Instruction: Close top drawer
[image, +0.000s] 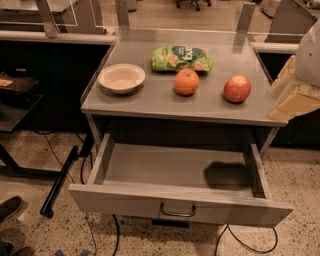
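The top drawer (150, 202) is pulled far out from under the grey table (150, 97). It is wide, shallow and grey, and its inside is bare except for a dark shadow at the right. A dark bow handle (177, 210) sits at the centre of its front panel. My gripper (294, 96) is a cream shape at the right edge of the view. It hangs beside the table's right end, above and to the right of the drawer, touching neither.
On the tabletop are a white bowl (121, 78), a green snack bag (182, 58), an orange (186, 81) and a red apple (237, 89). Cables (245, 245) lie on the floor under the drawer. A black bar (60, 182) leans at the left.
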